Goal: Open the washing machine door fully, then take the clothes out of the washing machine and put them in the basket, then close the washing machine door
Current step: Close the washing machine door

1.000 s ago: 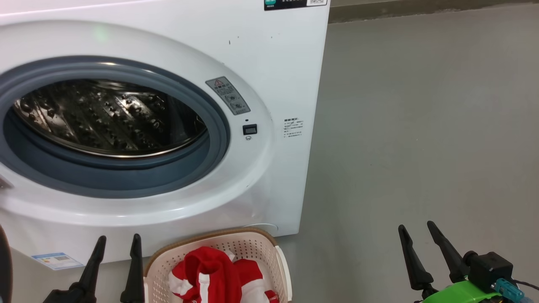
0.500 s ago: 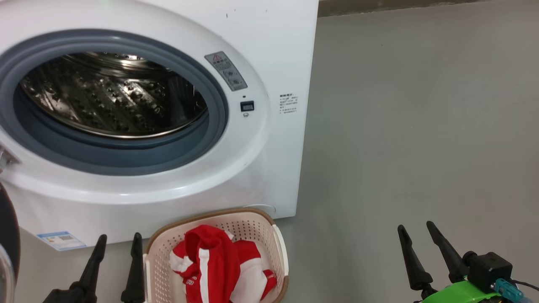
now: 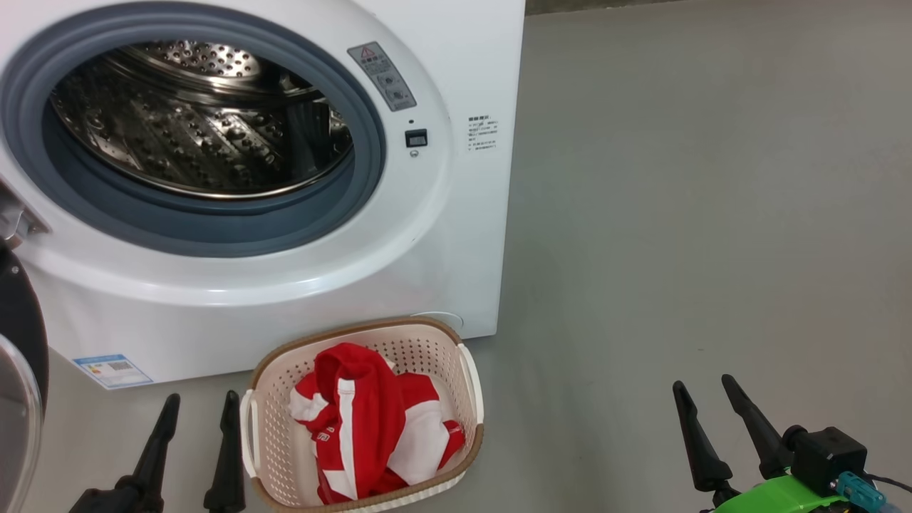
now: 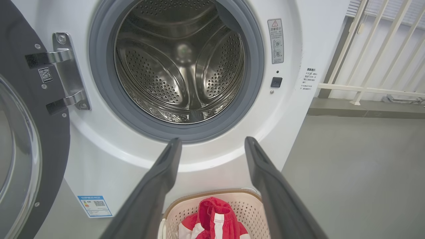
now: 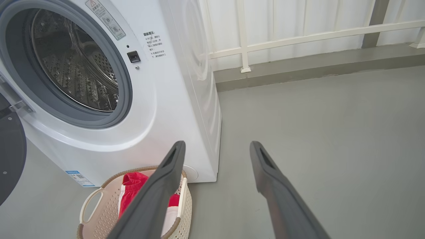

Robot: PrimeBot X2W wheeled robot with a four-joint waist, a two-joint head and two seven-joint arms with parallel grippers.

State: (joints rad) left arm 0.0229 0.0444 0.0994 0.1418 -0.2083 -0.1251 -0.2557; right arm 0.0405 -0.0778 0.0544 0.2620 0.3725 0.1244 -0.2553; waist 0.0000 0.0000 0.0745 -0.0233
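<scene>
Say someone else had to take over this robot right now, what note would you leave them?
Left gripper: open, empty. Right gripper: open, empty.
The clothes lie in the basket on the floor before the washing machine; its drum looks empty.
The washing machine door stands swung open on the left.
Done: door opened, clothes moved. Left: close the door.

Red-white striped clothes (image 3: 367,420); cream basket (image 3: 427,349), brown rim.

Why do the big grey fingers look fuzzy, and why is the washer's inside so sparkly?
Left wrist view: the left pincer has soft-edged fingers, likely too near the lens; the steel drum is sharp, with bright glints. Head view: the drum glints along its dimples too.
</scene>
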